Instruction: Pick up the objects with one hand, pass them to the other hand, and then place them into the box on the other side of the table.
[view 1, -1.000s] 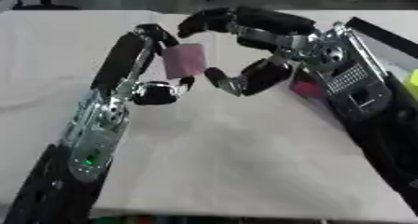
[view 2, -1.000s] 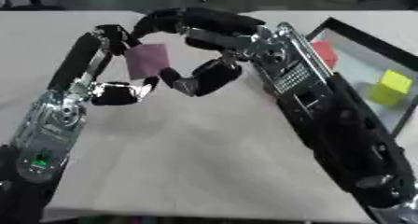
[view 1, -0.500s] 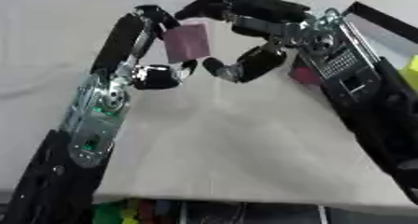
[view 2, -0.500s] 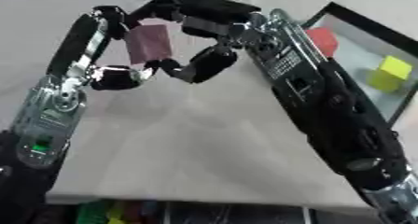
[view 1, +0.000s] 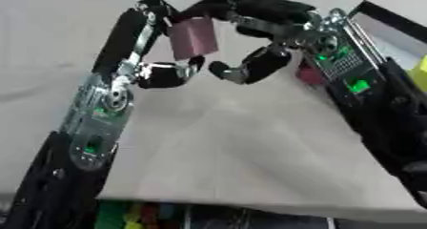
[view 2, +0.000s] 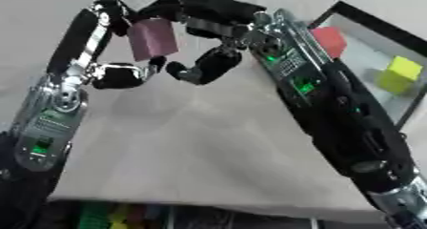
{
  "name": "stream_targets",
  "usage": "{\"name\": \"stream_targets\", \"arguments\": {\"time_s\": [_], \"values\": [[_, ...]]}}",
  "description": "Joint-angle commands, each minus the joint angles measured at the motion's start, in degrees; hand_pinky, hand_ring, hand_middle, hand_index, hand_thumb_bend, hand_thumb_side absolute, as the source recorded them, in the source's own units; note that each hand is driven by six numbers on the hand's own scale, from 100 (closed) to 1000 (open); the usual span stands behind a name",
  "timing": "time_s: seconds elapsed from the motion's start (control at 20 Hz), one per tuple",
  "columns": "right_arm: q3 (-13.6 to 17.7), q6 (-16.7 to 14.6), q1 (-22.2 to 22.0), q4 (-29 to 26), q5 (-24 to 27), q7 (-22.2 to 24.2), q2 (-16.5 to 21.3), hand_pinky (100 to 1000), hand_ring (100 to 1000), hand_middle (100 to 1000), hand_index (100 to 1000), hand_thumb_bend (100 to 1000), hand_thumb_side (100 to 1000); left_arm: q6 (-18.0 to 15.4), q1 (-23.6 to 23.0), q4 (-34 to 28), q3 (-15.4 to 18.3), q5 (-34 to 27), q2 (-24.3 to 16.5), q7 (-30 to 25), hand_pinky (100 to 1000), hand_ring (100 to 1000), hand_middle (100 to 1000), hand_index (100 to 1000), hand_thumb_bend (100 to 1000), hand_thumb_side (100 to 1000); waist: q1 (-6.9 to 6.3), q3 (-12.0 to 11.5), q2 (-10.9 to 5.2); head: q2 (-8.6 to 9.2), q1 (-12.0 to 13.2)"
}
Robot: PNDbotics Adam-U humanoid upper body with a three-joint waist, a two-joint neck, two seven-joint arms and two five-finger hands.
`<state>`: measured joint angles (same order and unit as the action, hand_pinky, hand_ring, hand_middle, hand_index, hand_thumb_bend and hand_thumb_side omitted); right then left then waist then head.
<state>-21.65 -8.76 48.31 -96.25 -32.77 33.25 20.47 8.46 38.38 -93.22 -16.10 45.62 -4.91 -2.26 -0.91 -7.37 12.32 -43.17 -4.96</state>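
While my two hands are meeting up high over the table (view 1: 233, 166), I am passing a pink block (view 1: 193, 38) from one to the other. My left hand (view 1: 158, 73) is curling its fingers round the block and holding it by its left side and bottom edge. My right hand (view 1: 250, 63) is coming over the top with its fingers bent like a hook — I think they are touching the top of the block, but I cannot tell if they are really holding it yet. The thumb of that hand is sitting just under the block, near my left thumb. To do this well, I am thinking my right fingers and thumb should close on the block from top and bottom before my left hand lets go — if the left hand lets go too soon, the block could drop onto the table. After that the block needs to go into the box (view 2: 367, 18) on my right side, where a red block (view 2: 330, 39) and a yellow block (view 2: 393, 74) are already lying.
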Motion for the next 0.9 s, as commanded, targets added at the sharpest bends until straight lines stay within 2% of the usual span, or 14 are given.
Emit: {"name": "stream_targets", "arguments": {"time_s": [0.05, 0.35, 0.4, 0.5, 0.9], "values": [[0.36, 0.44, 0.62, 0.46, -1.25, -1.43, 0.03, 972, 1000, 912, 975, 196, 100, -0.13, 1.16, -1.58, -0.22, -1.04, 0.28, 0.12, 601, 536, 557, 590, 113, 100, 0.63, 0.04, -1.77, 0.03, -0.13], [0.31, 1.50, 0.66, 2.36, -2.19, -4.69, -0.42, 972, 1000, 900, 963, 177, 100, -0.52, 1.05, -1.31, -0.24, -2.93, 0.34, 0.47, 599, 534, 557, 592, 100, 100, 0.73, -0.04, -1.71, 0.40, -0.22], [0.33, 1.77, 0.66, 2.58, -1.98, -5.11, -0.52, 969, 1000, 865, 927, 121, 100, -0.66, 1.01, -1.26, -0.31, -3.36, 0.45, 0.46, 598, 533, 556, 595, 100, 100, 0.73, -0.06, -1.66, 0.48, -0.22], [0.26, 2.50, 0.70, 3.00, -1.06, -5.92, -0.62, 967, 1000, 835, 898, 100, 100, -0.97, 0.96, -1.11, -0.38, -4.53, 0.54, 0.44, 595, 532, 556, 595, 100, 100, 0.72, -0.08, -1.60, 0.55, -0.21], [0.02, 3.72, 0.82, 3.29, 0.92, -6.89, -0.46, 959, 1000, 759, 834, 100, 100, -2.01, 0.86, -0.79, -0.54, -8.94, 0.72, 0.38, 591, 530, 555, 597, 100, 100, 0.62, -0.12, -1.44, 0.59, -0.25]]}}
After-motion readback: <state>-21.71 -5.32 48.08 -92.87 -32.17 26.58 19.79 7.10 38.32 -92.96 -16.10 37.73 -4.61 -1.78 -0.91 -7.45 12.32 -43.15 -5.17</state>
